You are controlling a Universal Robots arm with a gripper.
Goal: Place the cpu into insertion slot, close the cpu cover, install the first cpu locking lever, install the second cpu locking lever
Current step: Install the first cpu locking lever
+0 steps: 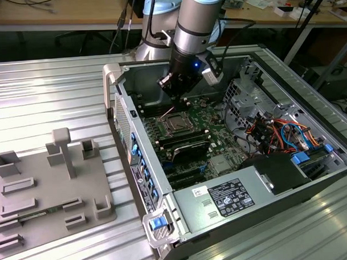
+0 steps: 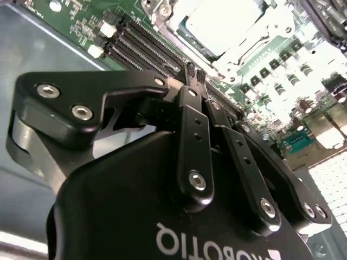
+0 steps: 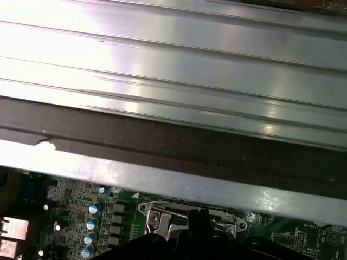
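nearest in the exterior view, a grey moulded holder (image 1: 47, 191) with posts and slots lies on the ribbed metal table (image 1: 47, 94), at that view's left. just beside it, toward the exterior view's right, the open computer case (image 1: 112, 81) lies on its side, with the labelled grey power-supply box (image 1: 221, 199) at its near end and a tangle of orange and blue cables (image 1: 282, 132) further in on the right.

deeper in the case is the green circuit board (image 1: 210, 120), with long black memory slots (image 1: 185, 144) on it. beyond those sits the insertion slot (image 1: 176, 125), and the cpu (image 1: 177, 125) already lies in it, silvery top up; in the second wrist view the cpu (image 2: 225, 24) shows pale and bright inside the cpu cover (image 2: 246, 54), which lies flat around it. a thin metal lever (image 1: 163, 114) angles up beside the socket.

the gripper (image 1: 173, 91) hangs just above and behind the socket, at the end of the arm (image 1: 195, 26). in the second wrist view the gripper (image 2: 193, 75) has its black fingertips (image 2: 189, 73) pressed together, pinching nothing that shows, the tips close over the board beside the socket.
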